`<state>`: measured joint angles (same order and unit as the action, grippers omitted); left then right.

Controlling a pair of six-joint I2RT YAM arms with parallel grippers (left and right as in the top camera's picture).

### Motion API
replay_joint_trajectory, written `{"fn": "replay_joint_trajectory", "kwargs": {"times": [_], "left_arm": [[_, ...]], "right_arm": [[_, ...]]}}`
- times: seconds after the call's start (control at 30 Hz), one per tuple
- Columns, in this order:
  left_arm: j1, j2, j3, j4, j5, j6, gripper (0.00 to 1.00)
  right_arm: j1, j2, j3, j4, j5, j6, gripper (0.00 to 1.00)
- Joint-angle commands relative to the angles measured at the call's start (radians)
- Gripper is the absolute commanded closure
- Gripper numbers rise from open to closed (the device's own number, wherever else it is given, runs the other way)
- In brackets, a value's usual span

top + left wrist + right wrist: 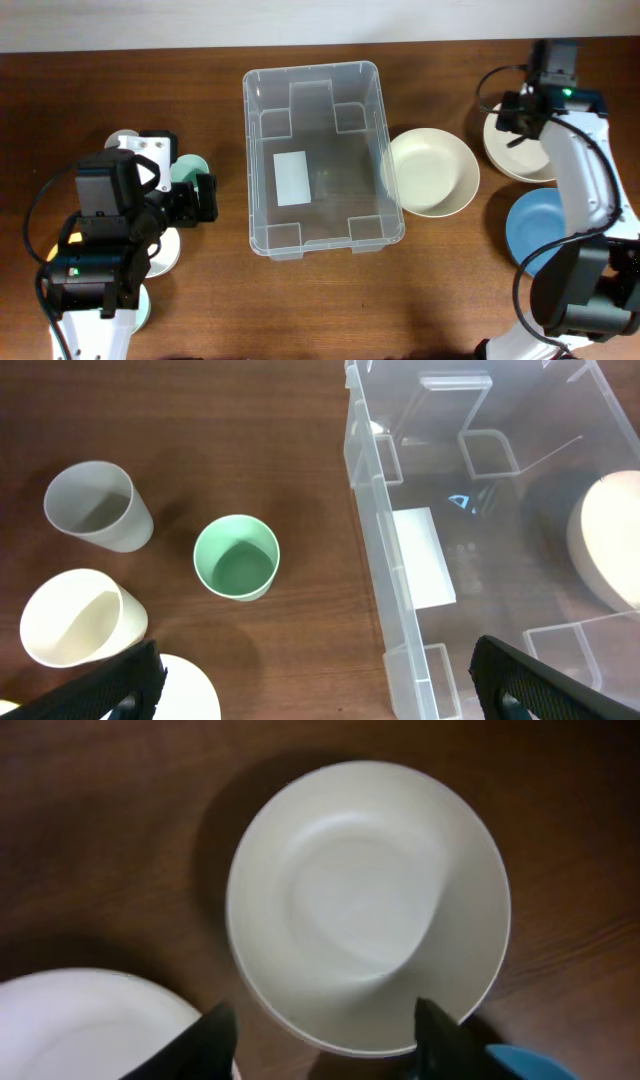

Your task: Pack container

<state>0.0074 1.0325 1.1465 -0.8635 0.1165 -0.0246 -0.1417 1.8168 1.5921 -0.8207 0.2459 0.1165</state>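
Container [322,160]: you find it upright at mid-table between your two arms. It is clear plastic with its long side running away from you, and the white label [291,178] on its base is in plain sight.
Left gripper [320,665]: your left claw is spread wide and grips nothing. It hovers over the table [200,80] just beside the container's left wall.
Cups: a grey cup [98,506], a green cup [237,557] and a cream cup [72,617] stand upright on the wood left of the container, each apart from the others. The green one is nearest the container.
Unidentified item: a white round edge [190,685] is cut off at the bottom of your left wrist view, so you cannot tell what it is.
Right gripper [325,1025]: your right claw's fingers are parted and nothing is held between them. It hangs over the far-right part of the table.
Cream bowl [433,172]: it sits right way up against the container's right side. You cannot tell whether the two touch.
White bowl [515,150]: it lies right of the cream bowl, under your right claw, and is partly hidden by the arm.
Blue dish [535,228]: it sits nearer you than the white bowl and is partly covered by the right arm.
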Motion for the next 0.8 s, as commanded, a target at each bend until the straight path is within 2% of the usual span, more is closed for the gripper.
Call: {"fn": "replay_joint_trajectory", "kwargs": {"times": [0.0, 0.07, 0.1, 0.23, 0.5, 0.77], "left_arm": [[0.0, 0.001, 0.018, 0.016, 0.0, -0.01, 0.0], [0.0, 0.001, 0.018, 0.021, 0.0, -0.01, 0.0], [0.0, 0.001, 0.018, 0.022, 0.0, -0.01, 0.01], [0.0, 0.006, 0.018, 0.026, 0.0, -0.01, 0.0], [0.0, 0.061, 0.018, 0.022, 0.0, -0.01, 0.0], [0.0, 0.067, 0.018, 0.022, 0.0, -0.01, 0.0]], "right_arm": [[0.04, 0.029, 0.095, -0.034, 0.03, 0.114, 0.31], [0.042, 0.052, 0.14, -0.053, 0.016, 0.137, 0.13], [0.042, 0.063, 0.159, -0.063, 0.009, 0.137, 0.01], [0.042, 0.159, 0.248, -0.111, -0.01, 0.152, 0.01], [0.025, 0.36, 0.255, -0.121, -0.018, 0.238, 0.01], [-0.022, 0.449, 0.254, -0.081, -0.016, 0.289, 0.01]]}}
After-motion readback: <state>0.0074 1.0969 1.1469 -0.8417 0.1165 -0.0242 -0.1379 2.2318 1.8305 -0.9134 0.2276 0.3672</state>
